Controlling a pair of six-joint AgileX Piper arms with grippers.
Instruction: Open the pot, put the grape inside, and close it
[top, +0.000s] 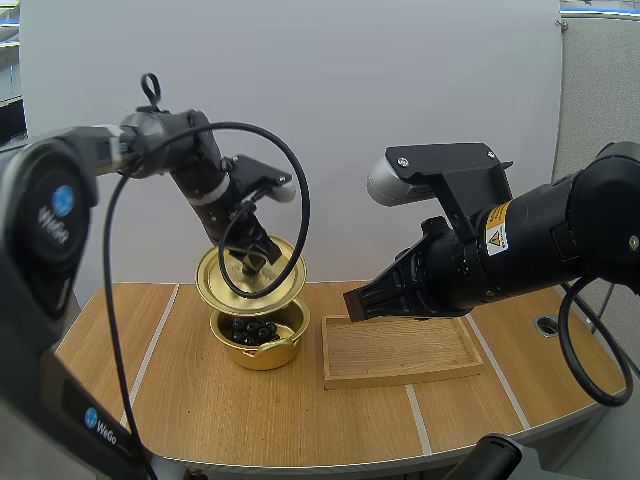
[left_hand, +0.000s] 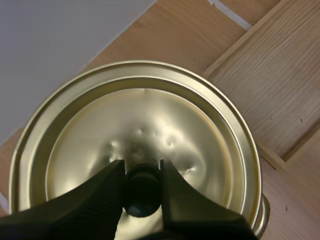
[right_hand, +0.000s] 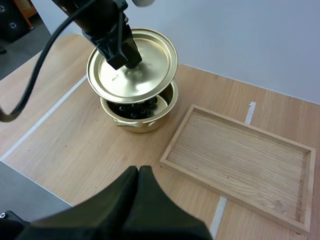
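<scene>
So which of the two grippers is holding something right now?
The left gripper: it pinches the knob of the golden lid above the pot. The right gripper is shut on nothing.

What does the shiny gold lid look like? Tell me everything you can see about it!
The lid is round and gold, like shiny metal, with stepped rings around its edge and a few small dents near the middle. A dark knob sits at its centre, pinched by the left gripper. The lid hangs tilted just over the open pot with grapes inside; whether its low edge touches the pot's rim is unclear.
</scene>
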